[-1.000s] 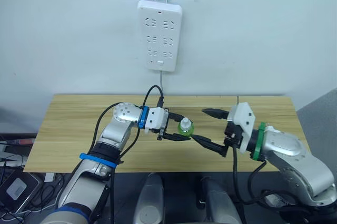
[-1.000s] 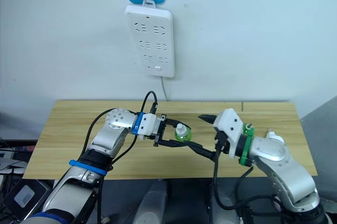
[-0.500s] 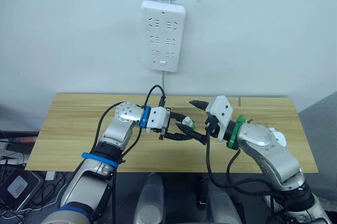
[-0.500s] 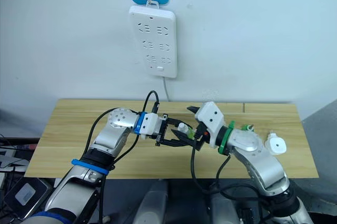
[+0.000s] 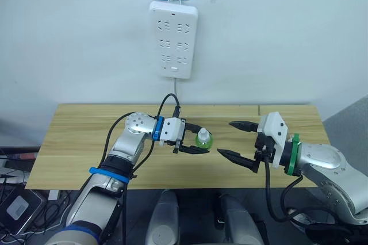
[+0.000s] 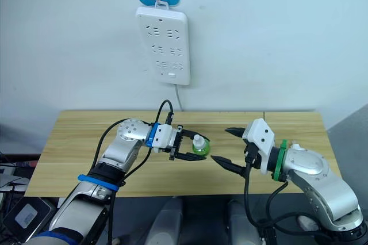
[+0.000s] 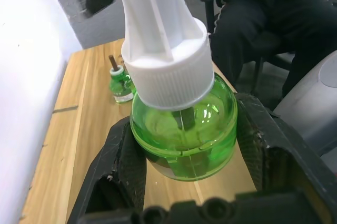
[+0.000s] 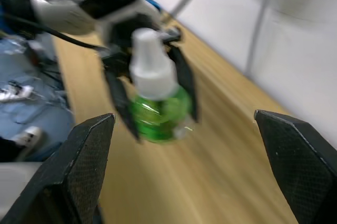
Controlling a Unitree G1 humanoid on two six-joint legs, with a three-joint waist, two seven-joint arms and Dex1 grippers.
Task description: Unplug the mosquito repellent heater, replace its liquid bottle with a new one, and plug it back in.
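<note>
My left gripper (image 5: 197, 141) is shut on a round green liquid bottle (image 5: 203, 139) with a white cap, holding it well above the wooden table (image 5: 80, 136). In the left wrist view the two black fingers (image 7: 120, 163) clamp the bottle (image 7: 184, 129) at its sides. My right gripper (image 5: 225, 138) is open, a short way right of the bottle and pointing at it. Its wide-spread fingers (image 8: 84, 163) frame the bottle (image 8: 158, 109) in the right wrist view. The mosquito repellent heater is hidden from me.
A white power strip (image 5: 172, 39) hangs on the wall under a pink fish hook, its cord running down behind the table. A second green bottle (image 7: 121, 83) with a bare wick stands on the table. A person in dark clothes (image 7: 274, 19) sits beyond the table's end.
Half a second ago the right gripper reached in close to the bottle. It has now pulled back to the right. The left gripper still holds the bottle in place.
</note>
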